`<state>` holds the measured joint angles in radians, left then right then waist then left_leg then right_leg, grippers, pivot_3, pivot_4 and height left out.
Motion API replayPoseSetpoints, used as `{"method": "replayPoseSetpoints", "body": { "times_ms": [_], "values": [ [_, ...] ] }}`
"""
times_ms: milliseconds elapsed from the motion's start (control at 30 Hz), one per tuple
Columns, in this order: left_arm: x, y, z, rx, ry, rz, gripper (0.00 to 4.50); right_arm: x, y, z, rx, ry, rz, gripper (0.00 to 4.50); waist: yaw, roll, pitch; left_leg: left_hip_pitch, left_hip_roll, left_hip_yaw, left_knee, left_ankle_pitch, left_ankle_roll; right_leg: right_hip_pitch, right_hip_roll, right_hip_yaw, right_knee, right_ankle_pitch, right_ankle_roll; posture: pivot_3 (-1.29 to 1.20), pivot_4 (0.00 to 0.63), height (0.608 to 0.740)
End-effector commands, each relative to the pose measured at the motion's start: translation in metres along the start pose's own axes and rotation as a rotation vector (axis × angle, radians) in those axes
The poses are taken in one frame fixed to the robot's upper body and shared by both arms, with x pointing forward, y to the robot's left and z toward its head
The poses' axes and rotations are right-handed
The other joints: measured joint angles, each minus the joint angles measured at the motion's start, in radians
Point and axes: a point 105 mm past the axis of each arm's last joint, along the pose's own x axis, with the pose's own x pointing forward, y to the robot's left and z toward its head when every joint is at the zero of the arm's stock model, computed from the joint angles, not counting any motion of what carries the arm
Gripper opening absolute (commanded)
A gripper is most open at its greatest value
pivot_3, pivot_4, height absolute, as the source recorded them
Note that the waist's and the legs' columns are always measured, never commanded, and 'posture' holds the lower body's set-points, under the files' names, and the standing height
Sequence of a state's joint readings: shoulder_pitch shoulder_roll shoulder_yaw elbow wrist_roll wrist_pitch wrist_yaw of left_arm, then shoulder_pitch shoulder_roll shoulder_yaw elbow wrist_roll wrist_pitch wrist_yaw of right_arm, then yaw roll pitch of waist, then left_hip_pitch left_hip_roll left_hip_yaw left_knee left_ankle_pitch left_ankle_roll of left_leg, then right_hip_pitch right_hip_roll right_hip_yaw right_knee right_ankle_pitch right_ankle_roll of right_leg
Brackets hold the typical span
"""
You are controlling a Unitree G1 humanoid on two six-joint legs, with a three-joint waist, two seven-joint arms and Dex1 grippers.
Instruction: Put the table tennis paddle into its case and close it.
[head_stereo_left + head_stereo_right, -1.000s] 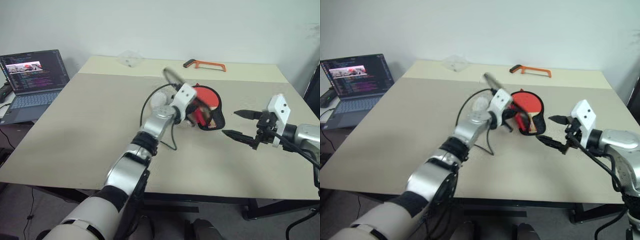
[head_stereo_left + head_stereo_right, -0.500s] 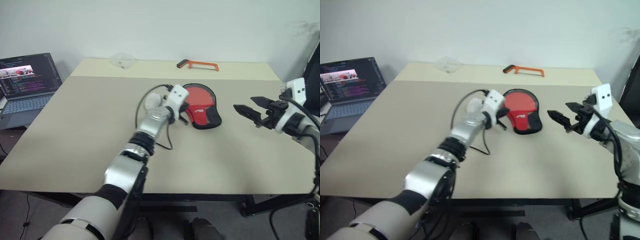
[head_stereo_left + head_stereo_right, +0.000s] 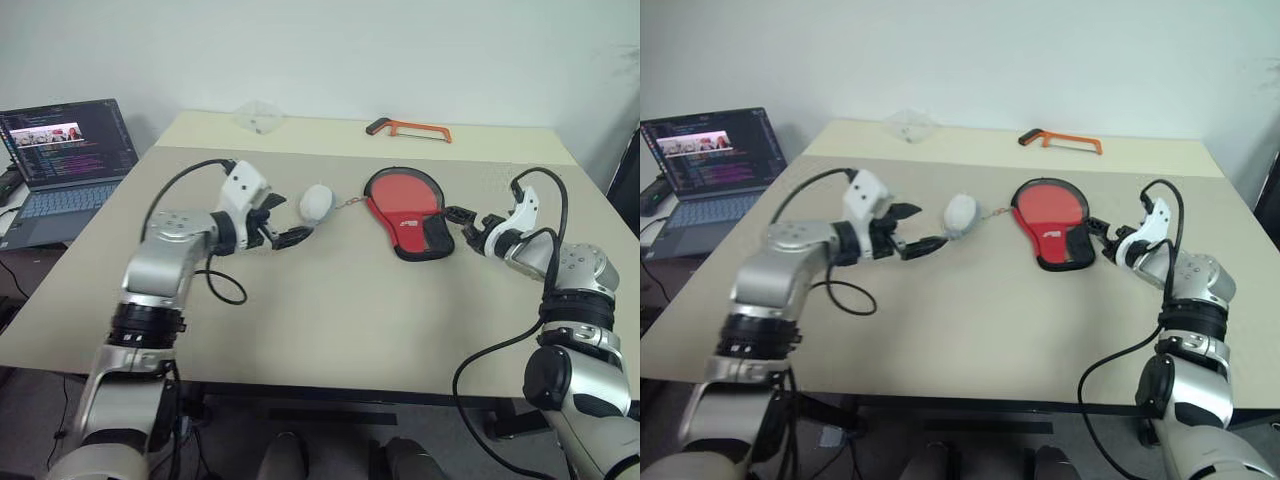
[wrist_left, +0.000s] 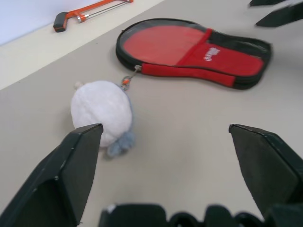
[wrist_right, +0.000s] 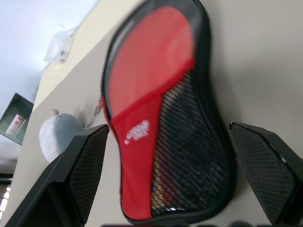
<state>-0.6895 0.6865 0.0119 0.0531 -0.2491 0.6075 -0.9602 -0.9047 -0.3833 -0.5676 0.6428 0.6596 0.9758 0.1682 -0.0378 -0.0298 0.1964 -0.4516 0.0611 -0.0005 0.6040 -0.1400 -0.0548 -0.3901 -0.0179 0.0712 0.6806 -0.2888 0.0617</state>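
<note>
Pale wall behind, a wide beige worktop (image 3: 330, 300) in front, and right of its middle lies the case (image 3: 407, 211), flat, red and mesh side up, round end toward the far edge. The table tennis paddle (image 5: 151, 61) shows red through the clear panel, so it looks to be inside already; whether the zip is run fully home I cannot tell. A white plush charm (image 3: 317, 202) sits at the case's nine o'clock, joined to it by a short chain. The right gripper (image 3: 469, 222) hangs at the case's four o'clock, just beside the narrow end, fingers spread and holding nothing. The left gripper (image 3: 283, 227) sits at eight o'clock, beyond the charm, wide open and empty too. By my reading we're at the closing step: next up, steady the case and check that zip.
</note>
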Motion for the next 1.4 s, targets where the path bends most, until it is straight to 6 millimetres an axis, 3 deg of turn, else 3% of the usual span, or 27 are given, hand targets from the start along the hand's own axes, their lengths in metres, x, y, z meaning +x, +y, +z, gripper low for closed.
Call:
{"method": "replayPoseSetpoints", "body": {
  "times_ms": [33, 200, 367, 900, 1033, 1133, 1400],
  "values": [
    [-0.019, -0.010, 0.000, 0.029, 0.020, -0.042, 4.46, 0.000, 0.005, 0.013, 0.037, -0.056, 0.031, 4.50, -0.006, 0.000, 0.000, 0.000, 0.000, 0.000, 0.000, 0.000, 0.000, 0.000, 0.000, 0.000, 0.000, 0.000, 0.000, 0.00, 0.150, 0.740],
    [-0.020, -0.022, -0.009, 0.025, 0.044, -0.049, 4.46, 0.010, 0.003, -0.005, 0.067, -0.009, 0.042, 4.50, -0.007, 0.000, 0.000, 0.000, 0.001, 0.000, 0.001, 0.000, 0.000, 0.000, 0.001, 0.000, 0.000, 0.000, 0.000, 0.00, 0.150, 0.740],
    [-0.012, -0.030, -0.008, 0.019, 0.038, -0.057, 4.46, 0.020, 0.018, -0.023, 0.069, 0.044, 0.106, 4.50, -0.016, 0.000, 0.000, 0.000, 0.002, 0.000, 0.002, 0.000, 0.000, 0.000, 0.001, 0.000, 0.000, 0.000, 0.000, 0.00, 0.150, 0.740],
    [-0.001, -0.032, -0.007, 0.023, 0.029, -0.065, 4.46, 0.029, 0.043, -0.046, 0.101, 0.094, 0.201, 4.50, -0.023, 0.000, 0.000, 0.000, 0.003, 0.000, 0.002, 0.000, 0.000, 0.000, 0.003, 0.001, 0.000, 0.000, 0.000, 0.00, 0.150, 0.740],
    [0.002, -0.031, -0.006, 0.033, 0.027, -0.066, 4.46, 0.036, 0.040, -0.055, 0.117, 0.100, 0.180, 4.50, -0.023, 0.000, 0.000, 0.000, 0.003, 0.000, 0.002, 0.000, 0.000, 0.000, 0.003, 0.001, 0.000, 0.000, 0.000, 0.00, 0.150, 0.740],
    [0.004, -0.033, -0.005, 0.041, 0.025, -0.074, 4.50, 0.040, 0.039, -0.056, 0.113, 0.093, 0.165, 3.97, -0.023, 0.000, 0.000, 0.000, 0.003, 0.000, 0.002, 0.000, 0.000, 0.000, 0.003, 0.001, 0.000, 0.000, 0.000, 0.00, 0.150, 0.740],
    [0.006, -0.032, -0.008, 0.043, 0.027, -0.068, 4.50, 0.043, 0.028, -0.072, 0.094, 0.137, 0.109, 1.15, -0.025, 0.000, 0.000, 0.001, 0.003, 0.000, 0.001, 0.000, 0.000, 0.000, 0.004, 0.001, 0.000, 0.000, -0.001, 0.00, 0.150, 0.740]
  ]
}}
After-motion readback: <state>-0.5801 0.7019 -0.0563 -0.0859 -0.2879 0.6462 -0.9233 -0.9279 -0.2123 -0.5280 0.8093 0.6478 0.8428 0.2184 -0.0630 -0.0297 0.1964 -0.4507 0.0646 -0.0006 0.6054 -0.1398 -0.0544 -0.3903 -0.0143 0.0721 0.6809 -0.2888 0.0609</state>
